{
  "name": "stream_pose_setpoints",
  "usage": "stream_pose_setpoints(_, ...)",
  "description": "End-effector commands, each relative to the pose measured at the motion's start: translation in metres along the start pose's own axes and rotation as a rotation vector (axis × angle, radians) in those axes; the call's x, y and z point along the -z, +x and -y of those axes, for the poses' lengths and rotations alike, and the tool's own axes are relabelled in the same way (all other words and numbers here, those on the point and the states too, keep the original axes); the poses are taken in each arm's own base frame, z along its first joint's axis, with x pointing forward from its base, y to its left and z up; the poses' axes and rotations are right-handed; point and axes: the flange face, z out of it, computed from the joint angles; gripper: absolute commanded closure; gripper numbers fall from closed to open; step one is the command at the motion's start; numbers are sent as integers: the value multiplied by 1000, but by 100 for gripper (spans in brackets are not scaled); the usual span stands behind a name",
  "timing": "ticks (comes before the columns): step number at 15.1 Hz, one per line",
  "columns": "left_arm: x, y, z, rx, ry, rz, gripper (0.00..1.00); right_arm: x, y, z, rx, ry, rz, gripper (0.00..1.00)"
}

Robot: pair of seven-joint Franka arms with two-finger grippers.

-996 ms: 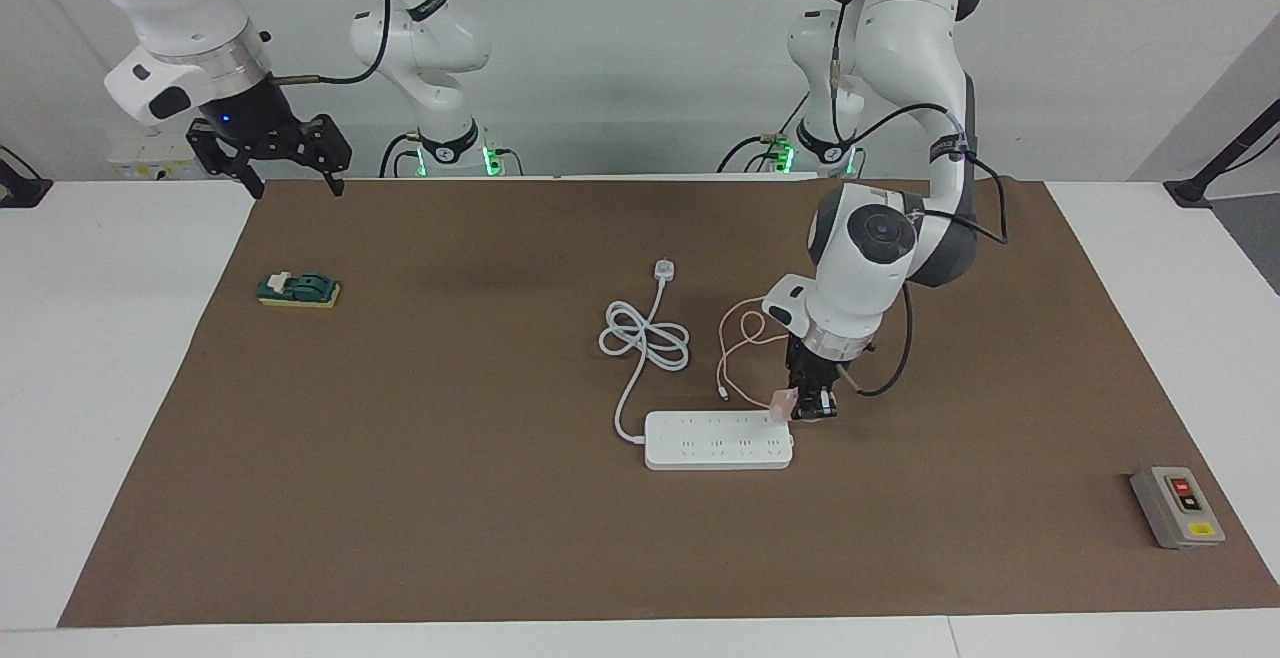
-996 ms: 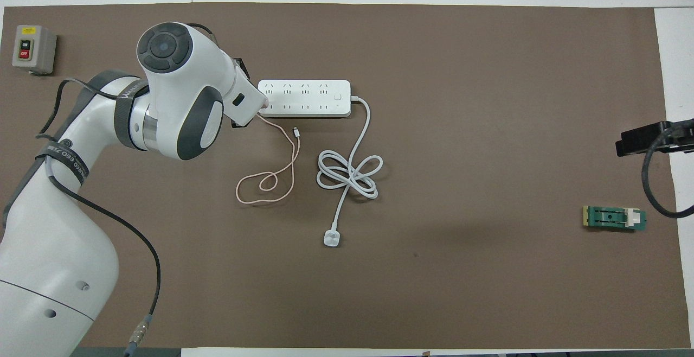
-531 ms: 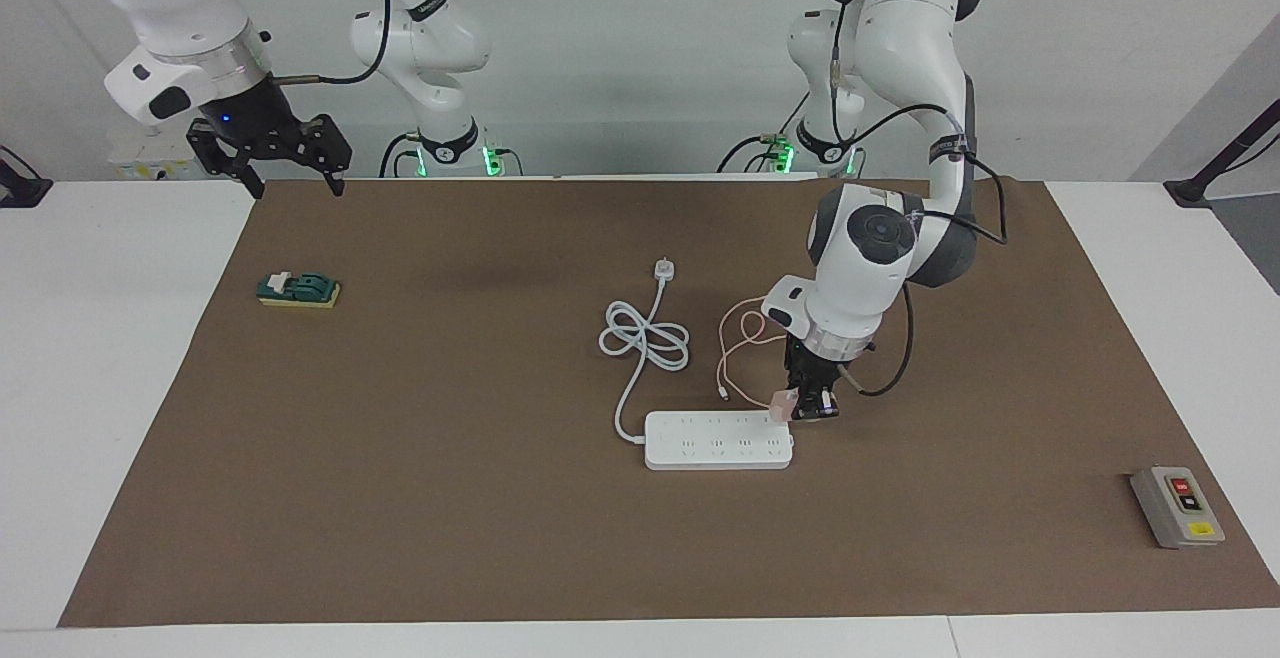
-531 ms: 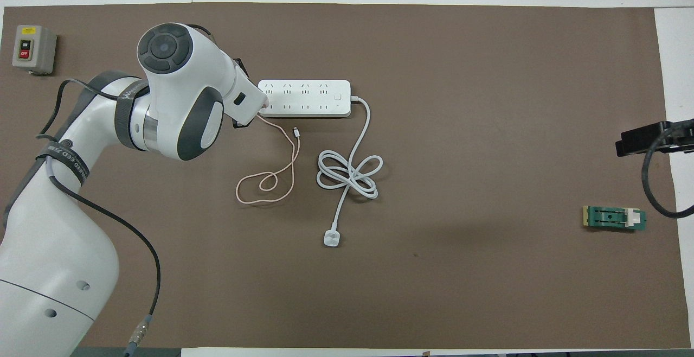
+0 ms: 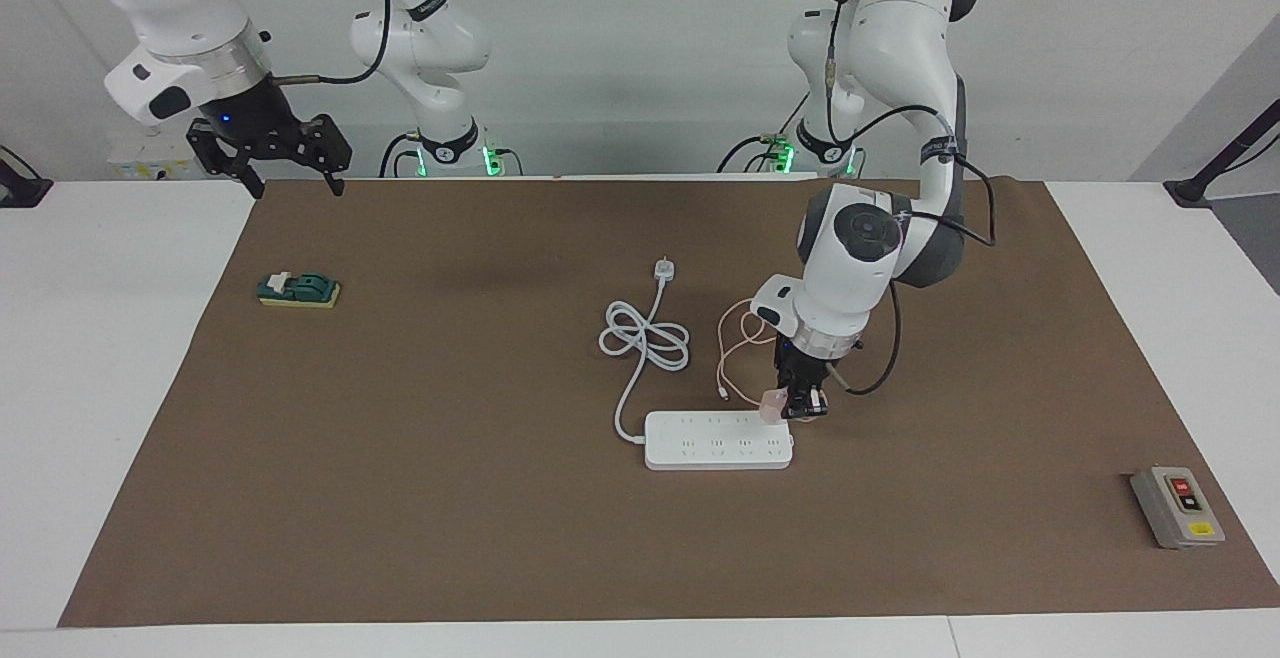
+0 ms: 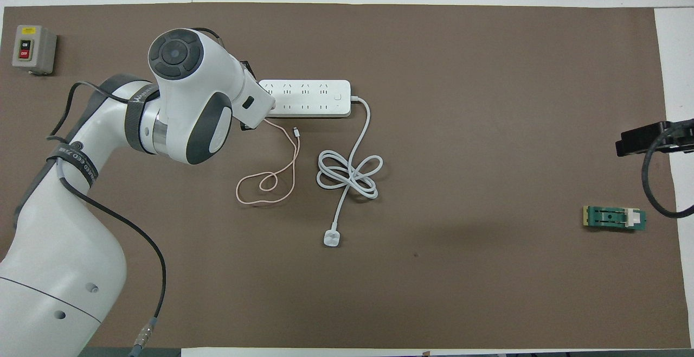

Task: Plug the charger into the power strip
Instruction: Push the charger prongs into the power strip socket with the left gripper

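- My left gripper pinches the small pale pink cube charger over the long flat white power strip's end.
- My right gripper waits spread above the mat's right edge.

— How many of each are on the table?
— One power strip with one white cord, one pink charger, one grey button box, one green block.
— And robots?
— Two arms, so two grippers: left gripper, right gripper.
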Motion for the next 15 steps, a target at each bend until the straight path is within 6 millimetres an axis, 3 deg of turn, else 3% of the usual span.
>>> stream_pose_setpoints(1, -7, -1, -4, 15, 14, 7, 100, 4, -3, -2, 14, 16, 1, 0)
stream_pose_setpoints(15, -9, 4, -7, 38, 9, 8, 100, 4, -3, -3, 14, 13, -3, 0)
